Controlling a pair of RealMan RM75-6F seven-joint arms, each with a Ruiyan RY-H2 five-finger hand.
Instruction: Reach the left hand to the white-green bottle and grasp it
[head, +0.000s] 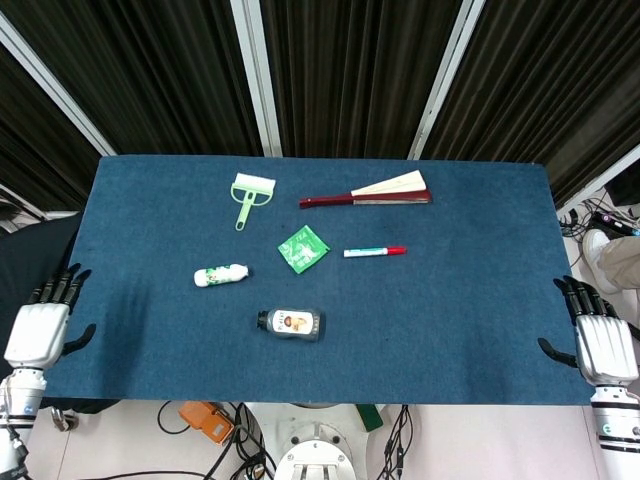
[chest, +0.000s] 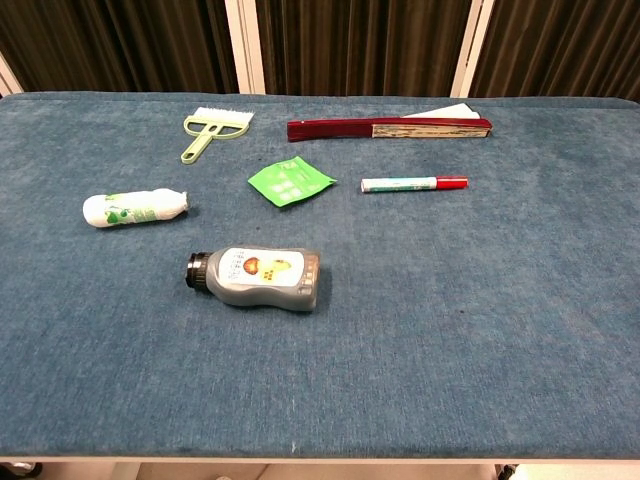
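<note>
On the blue table (head: 450, 320), toward its left side: white-green bottle (head: 221, 275), lying flat on its side. Same bottle in the chest view (chest: 135, 209), rounded white end pointing left. Not touched by anything.

Down at the left edge of the table in the head view: left hand (head: 40, 330), just over the edge, fingers (head: 62, 290) spread apart and pointing up the table. Holding nothing. Well apart from the bottle, with bare blue cloth between them. Not seen in the chest view.

Over at the right edge of the table: right hand (head: 598, 340), also with fingers apart, also holding nothing. Well apart from every thing on the table.

Near the front middle: gray bottle (head: 291, 322) with a black cap, lying on its side, cap pointing left. Seen also in the chest view (chest: 255, 277), with a white label facing up. Near the white-green bottle but not touching it.

Toward the back left: light green brush (head: 249, 198), handle pointing toward the front. Toward the back middle: dark red fan (head: 368, 194), partly open, lying flat. Between fan and gray bottle: green packet (head: 303, 248), flat on the cloth. Just right of the packet: marker (head: 374, 251) with a red cap on its right end.

Behind the table: dark curtains (head: 340, 70) with white posts between them.
</note>
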